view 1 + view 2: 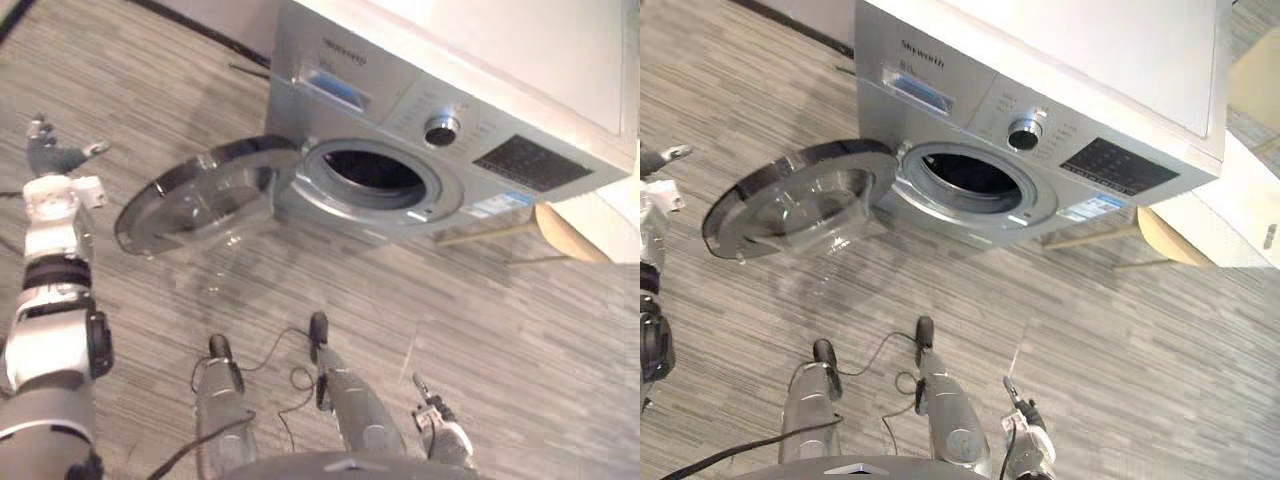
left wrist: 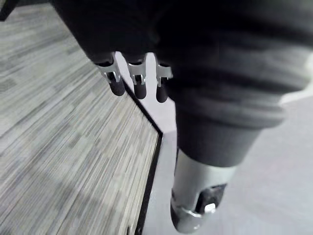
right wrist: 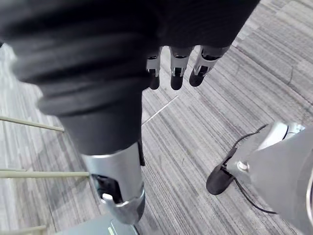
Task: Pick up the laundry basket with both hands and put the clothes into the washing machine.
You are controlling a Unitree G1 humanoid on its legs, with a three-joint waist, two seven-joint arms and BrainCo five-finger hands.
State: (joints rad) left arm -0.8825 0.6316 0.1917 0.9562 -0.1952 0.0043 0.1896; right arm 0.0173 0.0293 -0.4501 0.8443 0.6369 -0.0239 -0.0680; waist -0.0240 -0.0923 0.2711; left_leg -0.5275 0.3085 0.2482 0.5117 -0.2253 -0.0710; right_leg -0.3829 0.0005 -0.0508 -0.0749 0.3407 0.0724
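Washing machine [image 1: 480, 90] at 12 o'clock on floor [image 1: 500, 330], round door [image 1: 200, 195] swung wide toward 10 o'clock, drum mouth [image 1: 372, 172] dark. Left hand [image 1: 52, 152] raised at 9 o'clock, fingers relaxed, released. Right hand [image 1: 432, 408] low at 5 o'clock, likewise released.

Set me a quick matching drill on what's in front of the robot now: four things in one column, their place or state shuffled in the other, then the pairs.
Things:
1. washing machine door
2. control dial
3. left hand
4. right hand

Place or state:
A. low at the robot's right, open above the floor
B. above and to the right of the drum opening
C. swung wide open toward the robot's left
D. out at the robot's left, open and empty

Pairs: 1-C, 2-B, 3-D, 4-A.
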